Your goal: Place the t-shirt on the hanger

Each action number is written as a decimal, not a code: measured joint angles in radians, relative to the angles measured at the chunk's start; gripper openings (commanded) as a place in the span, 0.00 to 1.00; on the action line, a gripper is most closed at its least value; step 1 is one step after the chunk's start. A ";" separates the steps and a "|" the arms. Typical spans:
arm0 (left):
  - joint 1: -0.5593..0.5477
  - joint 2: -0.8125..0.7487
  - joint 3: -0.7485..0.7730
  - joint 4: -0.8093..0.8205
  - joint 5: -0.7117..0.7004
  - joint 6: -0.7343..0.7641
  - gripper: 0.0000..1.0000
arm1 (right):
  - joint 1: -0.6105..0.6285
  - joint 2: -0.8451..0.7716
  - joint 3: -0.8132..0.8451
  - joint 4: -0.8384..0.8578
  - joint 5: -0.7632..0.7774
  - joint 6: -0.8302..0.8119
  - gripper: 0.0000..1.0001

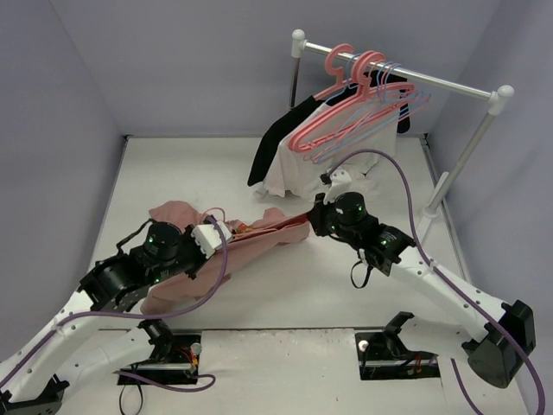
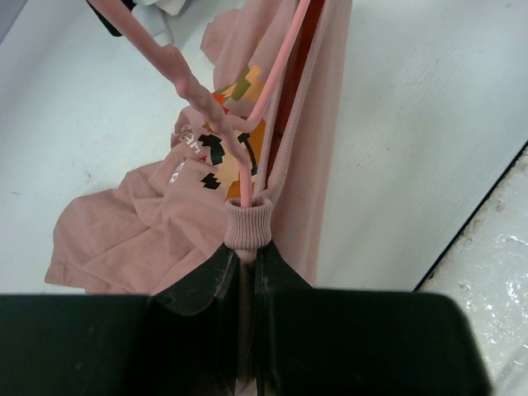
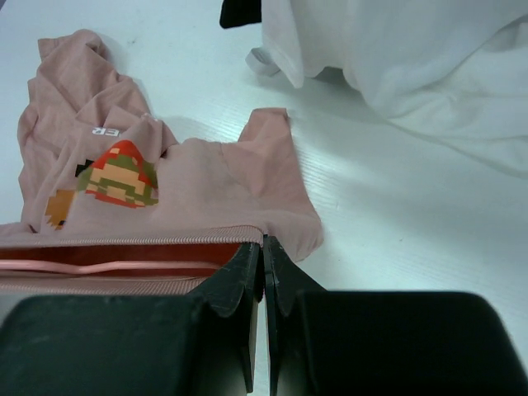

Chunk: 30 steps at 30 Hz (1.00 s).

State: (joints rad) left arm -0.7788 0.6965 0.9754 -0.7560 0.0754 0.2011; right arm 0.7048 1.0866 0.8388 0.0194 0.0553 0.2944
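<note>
The salmon-pink t-shirt is held up by its collar above the table between my two grippers; a pixel print shows on it. My left gripper is shut on the ribbed collar of the shirt. The thin pale-pink hanger runs into the collar opening, its hook end lying over the cloth. My right gripper is shut on the other end of the collar rim, and the hanger's bar shows inside the opening. From above, the left gripper and right gripper pull the collar taut.
A clothes rack stands at the back right with coral-pink and lilac hangers, a black garment and a white garment. The white garment hangs just beyond my right gripper. The rack's right leg slants down to the table.
</note>
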 measured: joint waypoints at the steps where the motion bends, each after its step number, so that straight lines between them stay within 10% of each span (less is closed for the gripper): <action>1: 0.000 0.019 0.009 -0.001 -0.008 0.003 0.00 | -0.004 -0.002 0.017 -0.015 -0.003 -0.011 0.00; 19: 0.000 0.181 0.283 0.009 0.009 0.093 0.00 | 0.171 0.327 0.640 -0.176 -0.039 -0.185 0.03; 30: 0.000 0.024 0.152 0.036 -0.024 0.084 0.00 | 0.298 0.376 0.665 -0.212 -0.034 -0.222 0.06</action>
State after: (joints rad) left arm -0.7792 0.7200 1.1274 -0.7198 0.0513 0.2854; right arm 1.0029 1.4624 1.5036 -0.1924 0.0215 0.0727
